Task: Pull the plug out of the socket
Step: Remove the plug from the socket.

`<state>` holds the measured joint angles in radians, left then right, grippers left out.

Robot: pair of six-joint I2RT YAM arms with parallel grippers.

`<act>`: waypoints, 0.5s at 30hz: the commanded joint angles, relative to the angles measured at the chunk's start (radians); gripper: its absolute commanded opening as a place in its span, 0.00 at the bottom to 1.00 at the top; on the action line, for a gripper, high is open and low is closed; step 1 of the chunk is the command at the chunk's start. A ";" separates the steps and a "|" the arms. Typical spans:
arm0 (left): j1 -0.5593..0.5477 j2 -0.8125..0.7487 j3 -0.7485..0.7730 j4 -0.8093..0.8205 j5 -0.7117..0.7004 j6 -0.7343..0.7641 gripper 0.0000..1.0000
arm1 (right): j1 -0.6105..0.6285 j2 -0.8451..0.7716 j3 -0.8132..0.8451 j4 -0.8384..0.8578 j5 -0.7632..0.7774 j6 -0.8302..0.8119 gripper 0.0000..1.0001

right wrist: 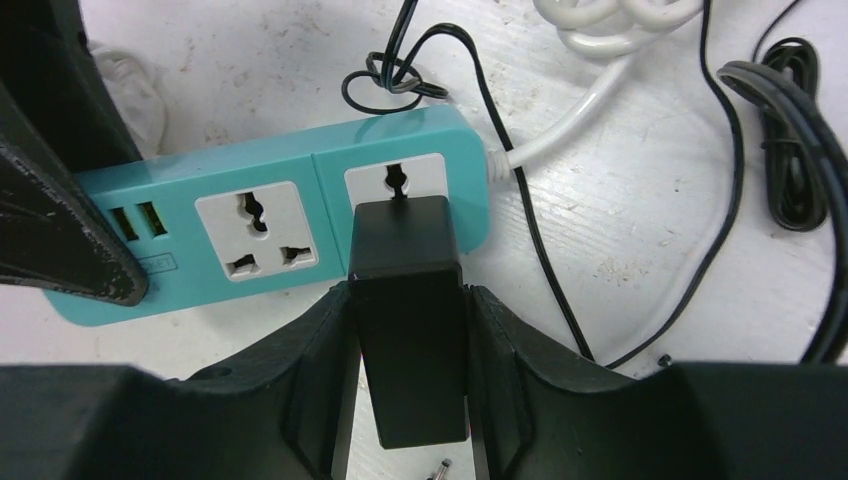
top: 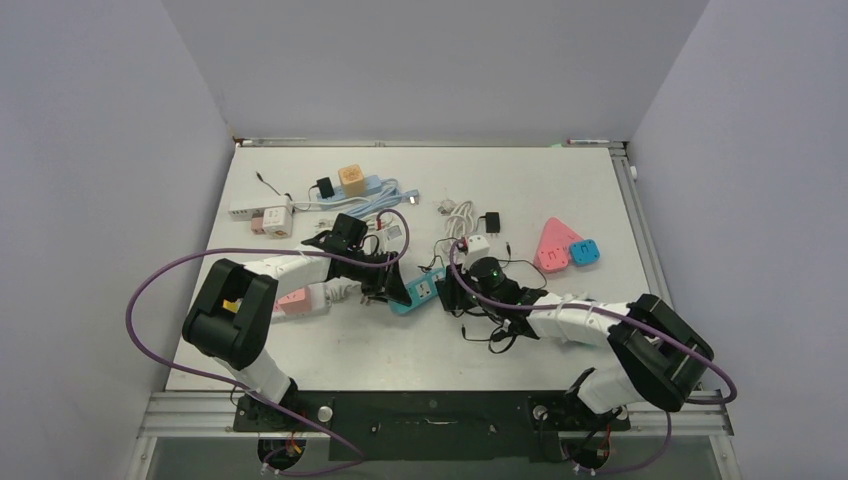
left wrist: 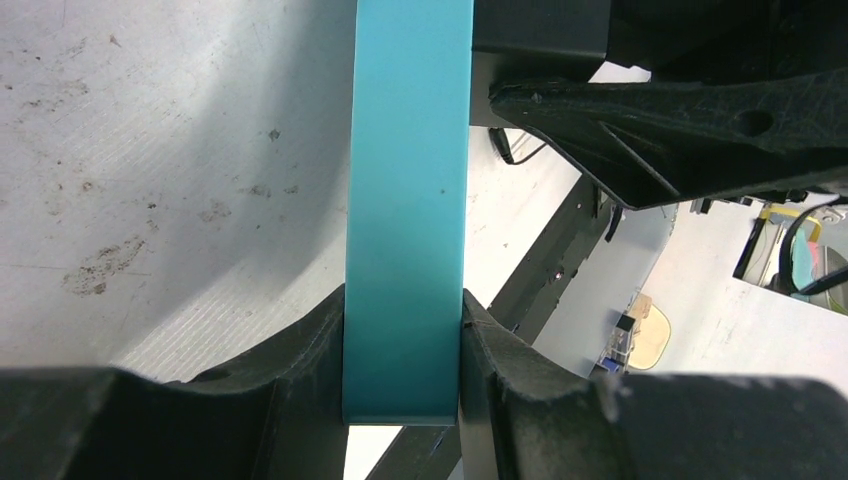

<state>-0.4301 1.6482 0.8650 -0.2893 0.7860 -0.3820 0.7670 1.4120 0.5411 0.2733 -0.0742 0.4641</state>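
Observation:
A teal power strip, the socket [top: 420, 292] [right wrist: 330, 160], lies mid-table. My left gripper [top: 386, 288] [left wrist: 403, 325] is shut on its left end; the wrist view shows the teal body [left wrist: 408, 200] squeezed between both fingers. A black plug [right wrist: 400, 235] [top: 448, 293] stands on the strip's right outlet, covering its lower holes. My right gripper [top: 458, 288] [right wrist: 408, 295] is shut on the plug's sides. Whether the prongs are still inside is hidden. The left outlet and the USB ports are free.
A white cord [right wrist: 560, 130] leaves the strip's right end, and black cables [right wrist: 770, 140] [top: 492, 330] loop around it. A pink strip [top: 295, 301] lies to the left. More strips and adapters [top: 352, 184] lie at the back, with pink and blue ones [top: 566, 246] to the right.

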 commanded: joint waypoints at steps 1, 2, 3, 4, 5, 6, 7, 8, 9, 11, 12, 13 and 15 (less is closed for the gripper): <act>0.007 0.004 0.028 -0.033 -0.078 -0.023 0.00 | 0.102 0.013 0.061 -0.127 0.221 0.044 0.05; 0.007 0.004 0.028 -0.034 -0.078 -0.023 0.00 | 0.119 0.023 0.074 -0.148 0.253 0.052 0.05; 0.007 0.003 0.028 -0.034 -0.078 -0.023 0.00 | 0.134 0.035 0.093 -0.168 0.282 0.061 0.05; 0.007 0.002 0.028 -0.034 -0.079 -0.023 0.00 | 0.148 0.045 0.106 -0.192 0.312 0.068 0.05; 0.007 0.002 0.028 -0.034 -0.080 -0.023 0.00 | 0.164 0.056 0.125 -0.215 0.341 0.075 0.05; 0.007 0.001 0.028 -0.034 -0.079 -0.022 0.00 | 0.180 0.069 0.143 -0.241 0.373 0.081 0.05; 0.007 0.002 0.028 -0.034 -0.080 -0.021 0.00 | 0.195 0.080 0.161 -0.263 0.401 0.086 0.05; 0.007 0.002 0.028 -0.035 -0.080 -0.021 0.00 | 0.209 0.091 0.180 -0.293 0.440 0.091 0.05; 0.007 0.002 0.027 -0.035 -0.081 -0.021 0.00 | 0.224 0.103 0.205 -0.320 0.463 0.094 0.05; 0.007 0.002 0.028 -0.036 -0.081 -0.021 0.00 | 0.247 0.125 0.235 -0.355 0.497 0.100 0.05; 0.007 0.002 0.028 -0.036 -0.082 -0.021 0.00 | 0.254 0.134 0.246 -0.367 0.511 0.102 0.05; 0.007 0.002 0.028 -0.036 -0.081 -0.021 0.00 | 0.260 0.143 0.258 -0.381 0.521 0.107 0.05; 0.007 0.000 0.028 -0.037 -0.083 -0.021 0.00 | 0.271 0.161 0.277 -0.405 0.541 0.115 0.05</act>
<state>-0.4171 1.6482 0.8650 -0.3080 0.7815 -0.3386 0.9947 1.5227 0.7605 -0.0360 0.3786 0.5304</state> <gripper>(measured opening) 0.324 0.380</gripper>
